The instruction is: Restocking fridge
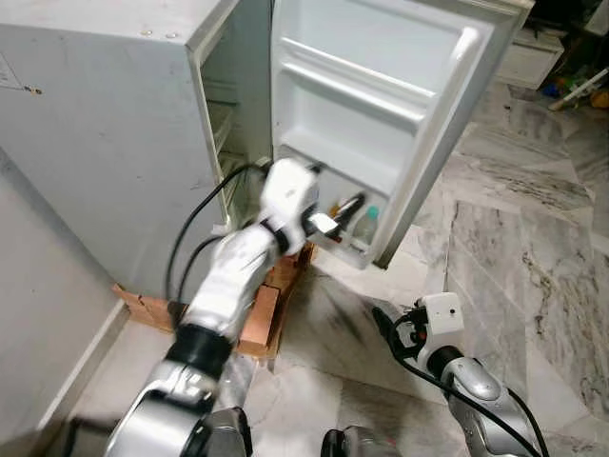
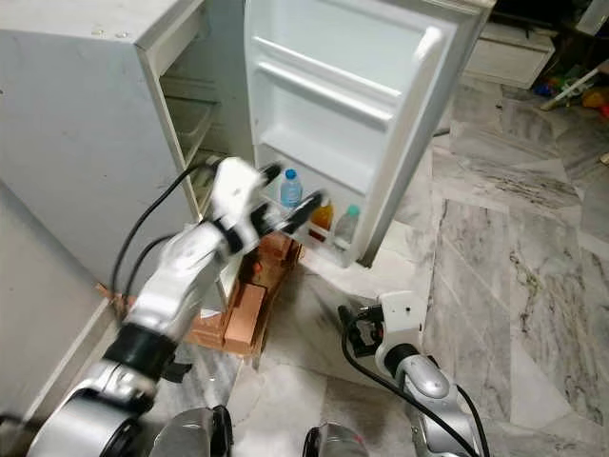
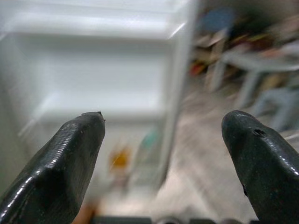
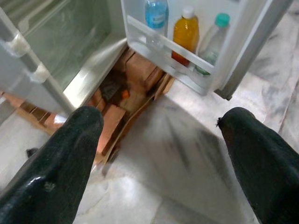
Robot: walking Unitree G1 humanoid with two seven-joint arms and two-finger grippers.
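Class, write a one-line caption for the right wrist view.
Open right gripper faces three bottles on the fridge door's bottom shelf.

The white fridge (image 2: 86, 143) stands with its door (image 2: 352, 105) swung wide open. On the door's bottom shelf (image 4: 168, 53) three bottles stand upright in a row: a blue-labelled one (image 4: 156, 13), an orange one (image 4: 185, 33) in the middle, a clear one with a teal cap (image 4: 212, 39)

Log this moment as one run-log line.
left gripper: open, empty, raised by fridge door | right gripper: open, low | bottom door shelf: three bottles
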